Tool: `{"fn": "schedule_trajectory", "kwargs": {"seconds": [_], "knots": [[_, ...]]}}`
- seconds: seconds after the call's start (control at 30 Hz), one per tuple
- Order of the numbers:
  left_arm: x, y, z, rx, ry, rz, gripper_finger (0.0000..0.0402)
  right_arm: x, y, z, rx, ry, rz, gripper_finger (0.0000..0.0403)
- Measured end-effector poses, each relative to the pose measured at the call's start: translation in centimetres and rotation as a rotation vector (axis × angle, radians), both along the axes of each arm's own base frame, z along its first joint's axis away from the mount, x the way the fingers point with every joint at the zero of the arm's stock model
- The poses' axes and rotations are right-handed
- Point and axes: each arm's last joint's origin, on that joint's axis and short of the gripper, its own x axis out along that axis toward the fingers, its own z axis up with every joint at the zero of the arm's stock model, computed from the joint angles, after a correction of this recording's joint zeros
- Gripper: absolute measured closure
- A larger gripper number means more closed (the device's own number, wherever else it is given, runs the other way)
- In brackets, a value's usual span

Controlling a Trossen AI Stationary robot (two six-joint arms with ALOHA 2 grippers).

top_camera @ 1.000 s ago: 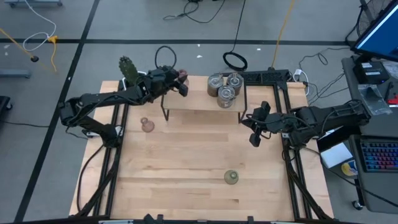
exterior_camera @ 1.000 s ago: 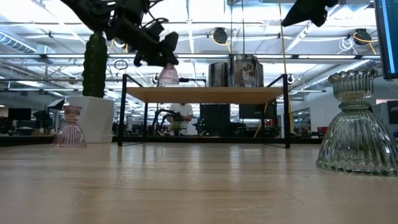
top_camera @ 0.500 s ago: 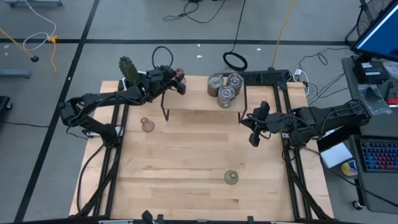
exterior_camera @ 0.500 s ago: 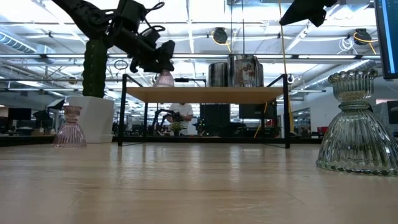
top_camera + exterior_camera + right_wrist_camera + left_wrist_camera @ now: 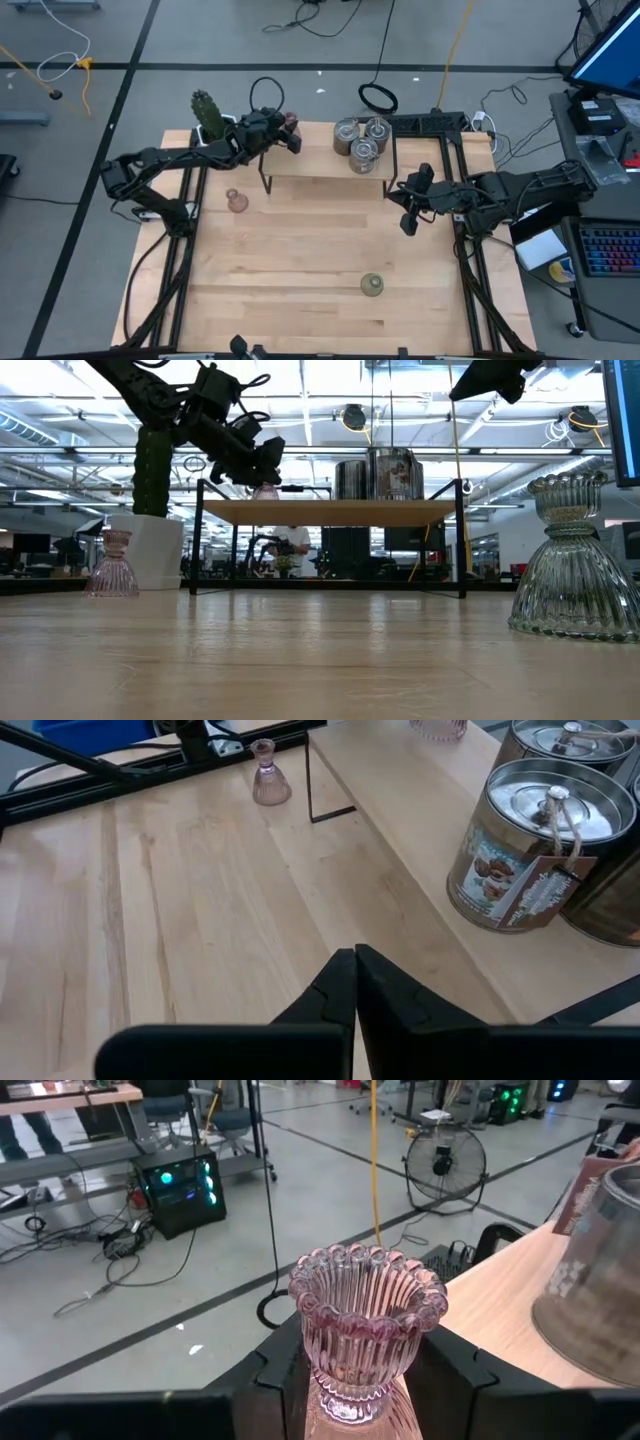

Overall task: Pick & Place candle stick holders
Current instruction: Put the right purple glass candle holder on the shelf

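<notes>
Left wrist view shows the left gripper (image 5: 355, 1380) with its fingers (image 5: 275, 1370) clasped on the lower part of a pink holder (image 5: 367, 1320), held over or on the left end of the raised shelf (image 5: 320, 165); from the low view I cannot tell whether its base touches the shelf yet. The holder is ribbed pinkish glass with a scalloped rim, narrow at the waist and flared at the foot.

Risk, as I judge it: the holder sits near the shelf's edge, so releasing it tilted or off the board could drop it to the worktop (image 5: 300, 260) and break the glass. The smooth ribbed waist may also slip or rock as the fingers part.

The tins (image 5: 362, 142) stand at the shelf's right end. A second pink holder (image 5: 238, 201) and a green holder (image 5: 372, 286) wait on the worktop. The right gripper (image 5: 410, 222) hovers beside the shelf, fingers pressed together and empty.
</notes>
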Motion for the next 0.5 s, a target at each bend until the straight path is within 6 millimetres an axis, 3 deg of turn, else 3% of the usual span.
{"fn": "schedule_trajectory", "kwargs": {"seconds": [0.33, 0.5], "knots": [[-0.17, -0.04, -0.34, -0.035, 0.025, 0.017, 0.0270, 0.00, 0.00, 0.00, -0.003, 0.001, 0.000, 0.0403], [-0.22, -0.07, -0.60, -0.065, 0.028, 0.023, 0.0233, 0.01, 0.00, 0.02, -0.003, -0.001, 0.000, 0.0403]]}}
